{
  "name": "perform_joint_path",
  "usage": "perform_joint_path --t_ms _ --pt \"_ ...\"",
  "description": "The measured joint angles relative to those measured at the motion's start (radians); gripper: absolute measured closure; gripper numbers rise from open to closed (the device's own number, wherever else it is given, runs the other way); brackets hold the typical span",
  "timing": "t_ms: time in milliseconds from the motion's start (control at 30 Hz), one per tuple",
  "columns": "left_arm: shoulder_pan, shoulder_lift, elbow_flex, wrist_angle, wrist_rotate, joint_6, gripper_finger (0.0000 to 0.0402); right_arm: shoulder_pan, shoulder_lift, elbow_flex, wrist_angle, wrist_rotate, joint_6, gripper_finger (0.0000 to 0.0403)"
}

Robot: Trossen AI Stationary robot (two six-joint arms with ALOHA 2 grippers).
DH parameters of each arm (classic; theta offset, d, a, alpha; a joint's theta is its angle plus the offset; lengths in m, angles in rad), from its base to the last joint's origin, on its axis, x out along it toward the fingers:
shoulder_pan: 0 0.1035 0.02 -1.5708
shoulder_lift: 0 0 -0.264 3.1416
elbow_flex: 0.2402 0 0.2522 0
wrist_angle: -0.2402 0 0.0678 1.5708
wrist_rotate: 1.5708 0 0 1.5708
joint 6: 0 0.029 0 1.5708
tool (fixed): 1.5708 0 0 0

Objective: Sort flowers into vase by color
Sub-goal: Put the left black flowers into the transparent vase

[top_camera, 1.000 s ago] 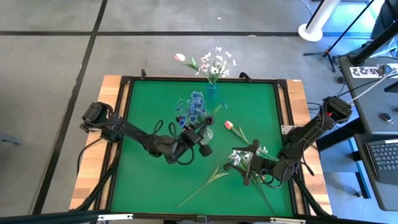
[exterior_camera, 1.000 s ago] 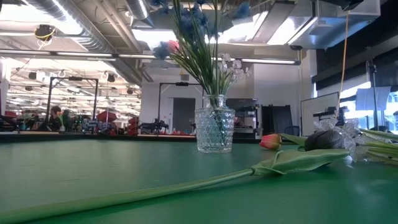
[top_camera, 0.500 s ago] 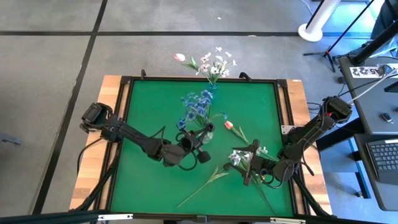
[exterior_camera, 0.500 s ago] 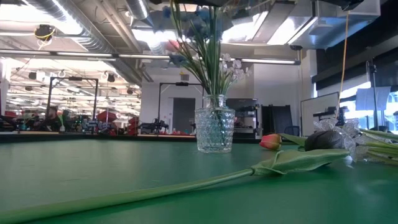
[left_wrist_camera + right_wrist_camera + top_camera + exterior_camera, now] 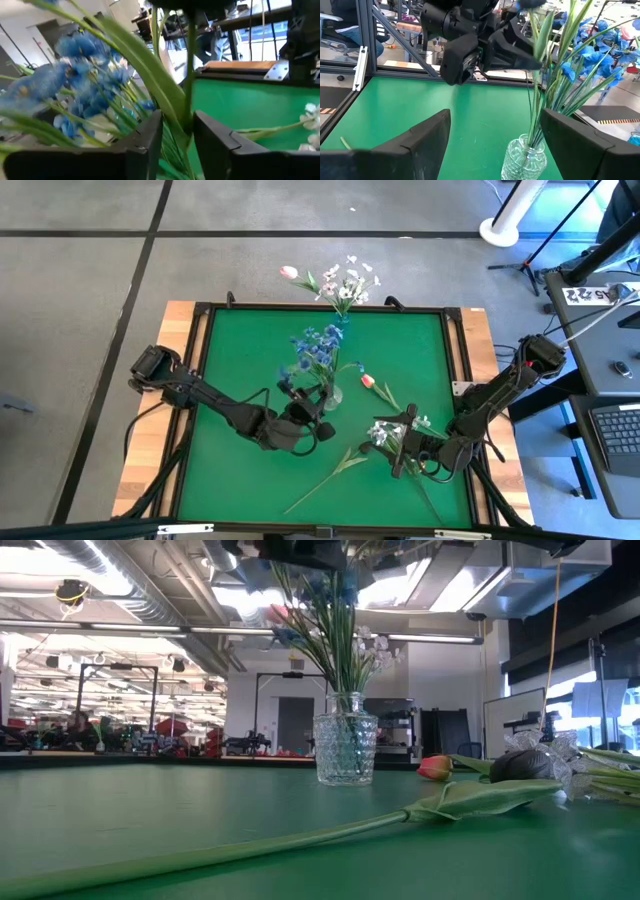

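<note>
A spray of blue flowers (image 5: 315, 350) stands with its stems in a clear glass vase (image 5: 345, 750) in the middle of the green mat. My left gripper (image 5: 182, 145) is level at the stems above the vase's mouth, open, one finger on either side of them. Near the mat's right front, my right gripper (image 5: 400, 442) is open and holds nothing; beside it white sprays (image 5: 385, 432) and a dark tulip (image 5: 520, 765) lie flat. A pink tulip (image 5: 368, 381) lies beside the glass vase. My left gripper has the blue flowers' green stems and a leaf (image 5: 172, 107) running up through the gap between its fingers (image 5: 150, 135). The gap is wider than any one stem. Whether a finger touches them I cannot tell.
A small blue vase (image 5: 341, 328) at the mat's far edge holds white blossoms (image 5: 350, 283) and a pink tulip (image 5: 289, 272). A long stem with a leaf (image 5: 335, 470) lies across the near middle of the mat. A raised black frame (image 5: 200, 380) borders the mat.
My left gripper has sunk a little at the glass vase and turned. The blue flowers, which leaned toward the table's left, now stand more upright in the vase. My right gripper has kept still.
</note>
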Motion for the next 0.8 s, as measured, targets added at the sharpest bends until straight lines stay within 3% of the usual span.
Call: perform_joint_path --t_ms 233,800 --pt "-0.012 0.000 0.000 -0.074 -0.017 -0.124 0.0248 0.000 0.000 0.000 0.000 0.000 0.000 0.0096" --pt "-0.192 -0.006 0.000 -0.077 -0.238 -0.095 0.0201 0.000 0.000 0.000 0.001 0.000 0.000 0.0096"
